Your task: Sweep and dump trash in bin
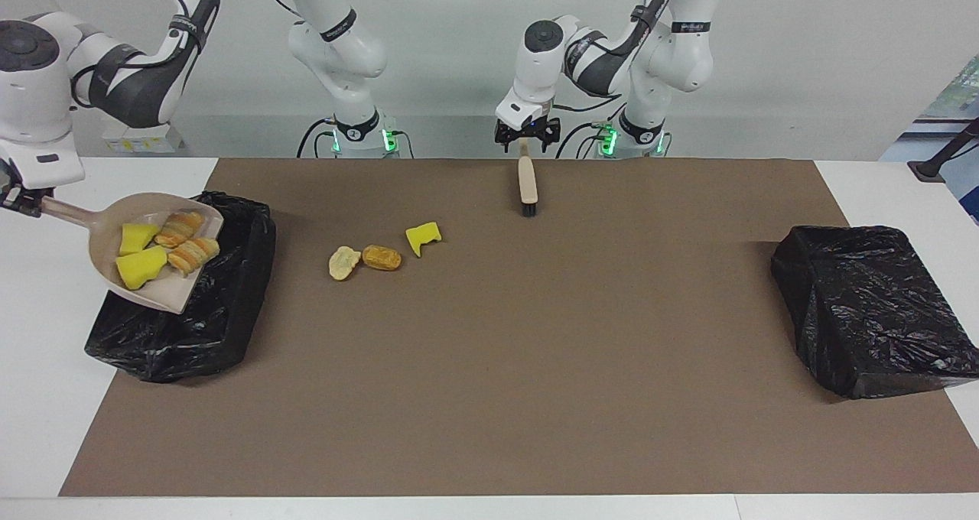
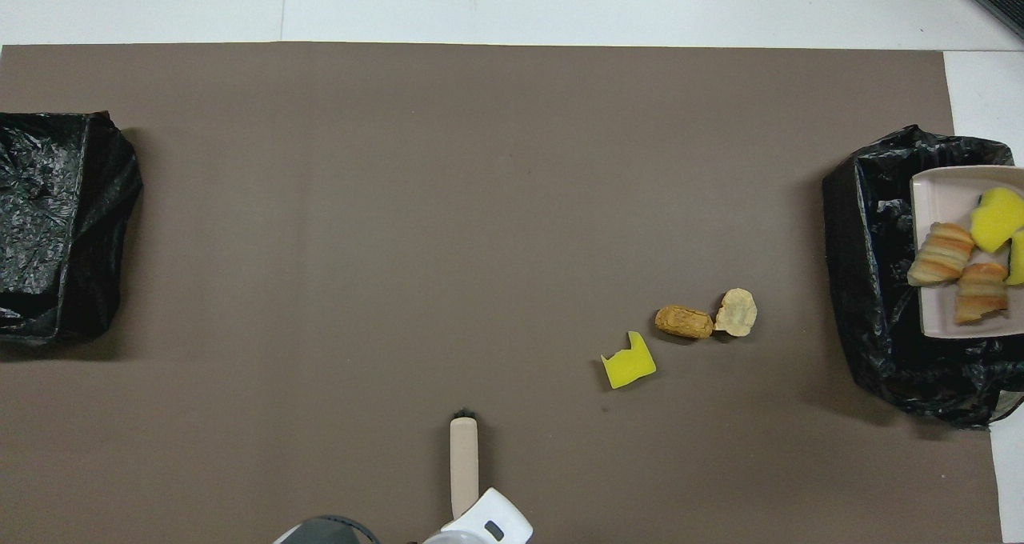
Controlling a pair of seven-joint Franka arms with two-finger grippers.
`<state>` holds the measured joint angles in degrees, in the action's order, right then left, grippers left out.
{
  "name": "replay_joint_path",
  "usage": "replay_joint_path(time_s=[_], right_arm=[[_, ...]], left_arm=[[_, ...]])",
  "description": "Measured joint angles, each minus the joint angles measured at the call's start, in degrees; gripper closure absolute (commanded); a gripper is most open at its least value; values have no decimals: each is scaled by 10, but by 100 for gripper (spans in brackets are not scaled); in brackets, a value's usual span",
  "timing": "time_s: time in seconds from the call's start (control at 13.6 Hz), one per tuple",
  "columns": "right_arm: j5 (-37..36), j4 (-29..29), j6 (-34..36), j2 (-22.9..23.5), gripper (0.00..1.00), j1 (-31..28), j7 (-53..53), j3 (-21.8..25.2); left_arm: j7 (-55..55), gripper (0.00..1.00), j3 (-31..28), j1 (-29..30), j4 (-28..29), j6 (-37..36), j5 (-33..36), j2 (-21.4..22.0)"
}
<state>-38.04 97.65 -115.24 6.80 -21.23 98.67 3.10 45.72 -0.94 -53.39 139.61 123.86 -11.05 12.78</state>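
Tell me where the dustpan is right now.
The dustpan, loaded with four scraps, is held by the right gripper over the bin at the right arm's end of the table.

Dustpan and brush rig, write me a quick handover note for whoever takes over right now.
Right gripper: shut on the dustpan handle, holding it over the bin at the right arm's end of the table.
Left gripper: open above the brush, bristles down on the brown mat near the robots.
Done: four scraps in the pan, two yellow sponge chunks and two striped bread pieces; none tipped out yet.
Left: dump the pan, then sweep up the yellow chunk, brown lump and pale lump lying on the mat.
A second bin sits at the left arm's end.
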Motion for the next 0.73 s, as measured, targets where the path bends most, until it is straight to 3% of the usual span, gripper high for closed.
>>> replay_joint_path(time_s=[0.37,0.73], right_arm=[[-88,-3,34,-3,100,34,-14,-8],[-108,-6,48,-27,100,45,-22,-6]], left_arm=[[-153,0,-6,161,-94,6,27,-91],[-313,0,-6,312,-124,7,94,-125]])
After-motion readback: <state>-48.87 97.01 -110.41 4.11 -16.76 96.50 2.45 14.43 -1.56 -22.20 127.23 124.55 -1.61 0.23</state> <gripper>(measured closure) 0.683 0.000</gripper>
